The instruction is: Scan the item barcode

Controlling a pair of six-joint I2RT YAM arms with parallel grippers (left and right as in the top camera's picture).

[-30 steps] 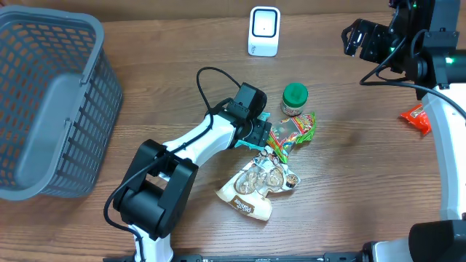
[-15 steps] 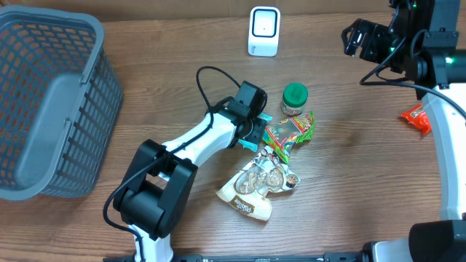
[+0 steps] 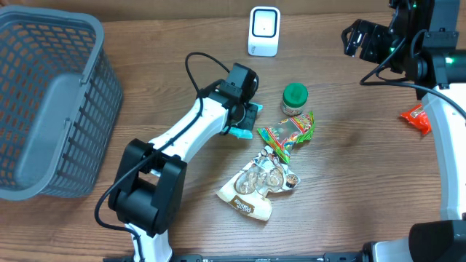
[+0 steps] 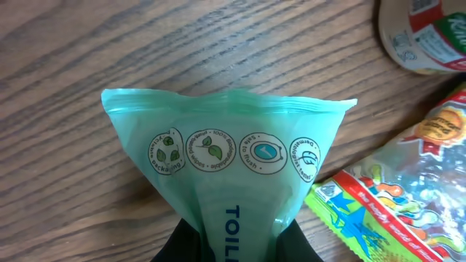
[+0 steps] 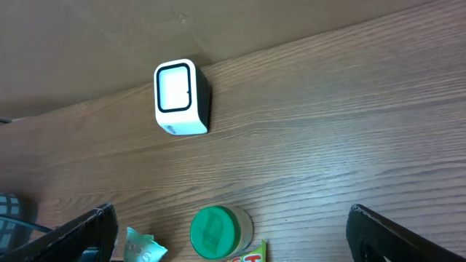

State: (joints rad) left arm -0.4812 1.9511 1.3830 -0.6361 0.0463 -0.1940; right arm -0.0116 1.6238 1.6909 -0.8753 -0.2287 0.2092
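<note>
Pulled off the candy bag (image 3: 290, 131), left end effector (image 3: 246, 122) pinches teal pouch (image 4: 229, 164); right end effector (image 3: 354, 38) gapes.

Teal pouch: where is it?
Teal pouch sits mid-table overhead, pinched in the left gripper, just left of the colourful snack packet, below the white scanner.

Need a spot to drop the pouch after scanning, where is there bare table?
Bare wood: between the grey mesh basket and the white box scanner; between the green-lidded jar and the red packet at the right edge. Crowded: jar, colourful sweets packet and silvery snack bag bunch beside the teal pouch in the left gripper.
</note>
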